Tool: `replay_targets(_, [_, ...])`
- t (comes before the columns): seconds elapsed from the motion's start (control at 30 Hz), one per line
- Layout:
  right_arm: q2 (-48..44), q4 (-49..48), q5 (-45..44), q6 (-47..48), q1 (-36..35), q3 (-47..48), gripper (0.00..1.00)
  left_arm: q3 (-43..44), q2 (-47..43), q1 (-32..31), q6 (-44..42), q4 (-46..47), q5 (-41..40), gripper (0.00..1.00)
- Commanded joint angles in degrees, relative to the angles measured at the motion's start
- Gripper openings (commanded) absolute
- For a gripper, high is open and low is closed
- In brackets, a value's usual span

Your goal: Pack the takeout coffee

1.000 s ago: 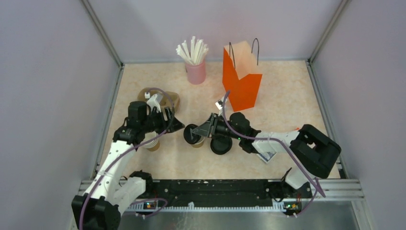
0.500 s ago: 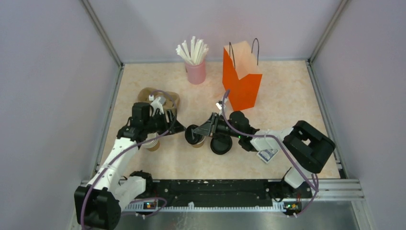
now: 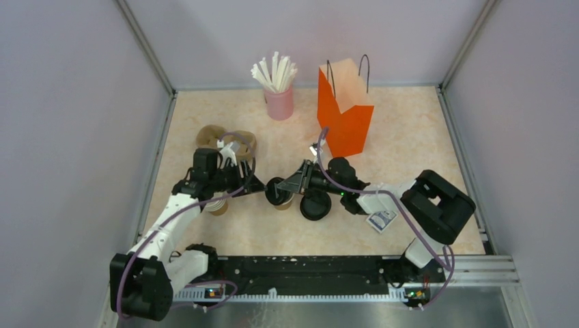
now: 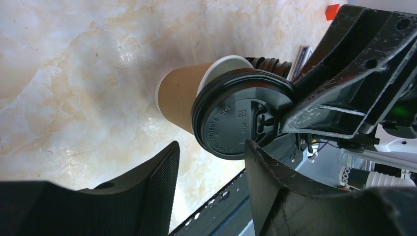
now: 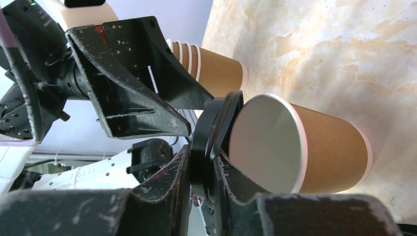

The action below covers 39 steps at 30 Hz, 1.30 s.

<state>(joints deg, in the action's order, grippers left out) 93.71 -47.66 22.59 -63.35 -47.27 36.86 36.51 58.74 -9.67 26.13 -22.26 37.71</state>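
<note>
The packing looks to be at an early stage. The takeout coffee (image 5: pixel 324 147) stands on the tabletop (image 3: pixel 403 150), nearer the arms than the orange bag (image 3: pixel 343 126) and off to its left. Its white inside shows, because the black lid (image 4: pixel 241 120) is only tilted against the rim and not pressed on. The right pincer (image 5: pixel 201 155) is clamped on that lid's edge. The left pincer (image 4: pixel 211 147), farther left of the bag, has its jaws apart, gripping nothing, just beside the lid. What seems left is to seat the lid, lift the cup and lower it into the bag, whose mouth stands open.
</note>
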Motion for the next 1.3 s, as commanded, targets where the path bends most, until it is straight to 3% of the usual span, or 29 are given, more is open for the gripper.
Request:
replay_targets(0.0, [1.0, -2.9, 0.6, -0.7, 1.0, 1.8, 0.21, -0.1, 0.7, -0.4, 0.7, 4.1, 1.9, 0.57])
replay_targets(0.1, [1.4, -1.2, 0.9, -0.2, 1.0, 2.6, 0.25, 0.0, 1.4, -0.6, 1.1, 4.7, 2.2, 0.56])
replay_targets(0.43, [2.3, -2.3, 1.7, -0.4, 1.7, 2.3, 0.25, -0.8, 2.5, -1.4, 1.5, 5.5, 1.8, 0.56])
replay_targets(0.63, [2.4, -5.2, 2.9, -2.1, 2.1, 2.2, 0.16, -0.2, 1.4, -2.2, 1.9, 4.4, 1.8, 0.57])
replay_targets(0.9, [1.9, -11.1, 8.7, -7.0, 3.3, 2.5, 0.16, 3.8, -2.3, -2.2, -1.0, 0.7, 0.4, 0.70])
replay_targets(1.27, [2.0, -8.7, 12.3, -5.8, 6.2, 0.9, 0.18, 0.2, 1.4, -2.2, 3.6, 8.3, 4.4, 0.64])
